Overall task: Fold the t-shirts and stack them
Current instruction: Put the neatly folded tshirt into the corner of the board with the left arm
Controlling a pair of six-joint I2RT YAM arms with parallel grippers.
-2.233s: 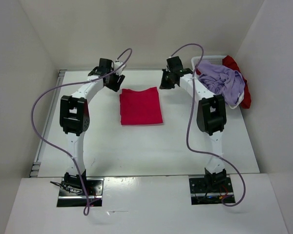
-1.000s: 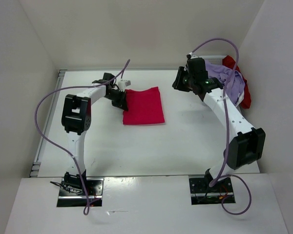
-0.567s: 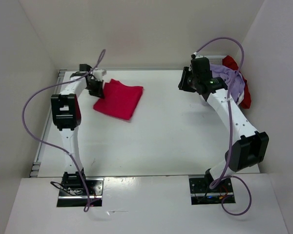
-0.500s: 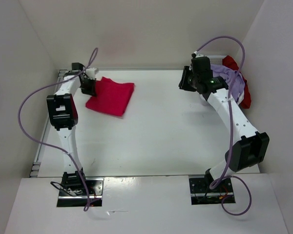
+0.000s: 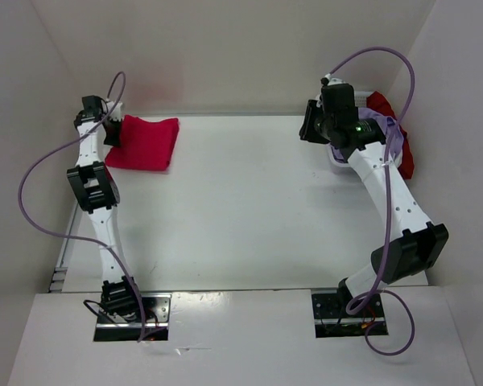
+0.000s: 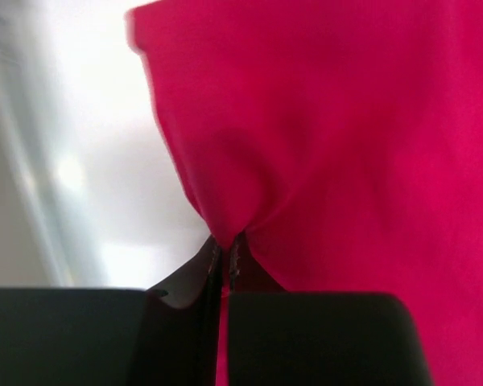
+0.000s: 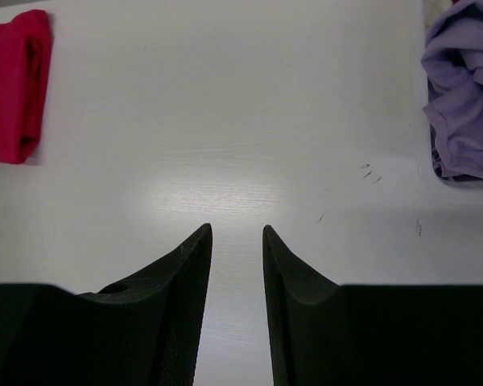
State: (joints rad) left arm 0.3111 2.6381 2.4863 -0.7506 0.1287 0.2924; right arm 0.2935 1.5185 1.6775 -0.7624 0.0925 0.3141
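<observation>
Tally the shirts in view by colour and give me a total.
Magenta-pink folded cloth t-shirt: 1
Lavender purple crumpled cloth t-shirt: 1
Dark red cloth t-shirt: 1
Total: 3

The magenta-pink t-shirt (image 6: 346, 145) bunched at the tip of the left gripper (image 6: 224, 257) is one plain, saturated colour with no print, set against that gripper's matt black and the glossy white table (image 5: 241, 209) beneath. Ahead and to the right of the right gripper (image 7: 237, 233), likewise black, lies the lavender t-shirt (image 7: 467, 96), a pale plain purple, and past it a dark red t-shirt (image 5: 404, 161) shows as deep, unpatterned crimson. The left arm (image 5: 105, 233) and right arm (image 5: 386, 189) are white with black joint housings, each trailing a dull purple cable (image 5: 20, 197).
</observation>
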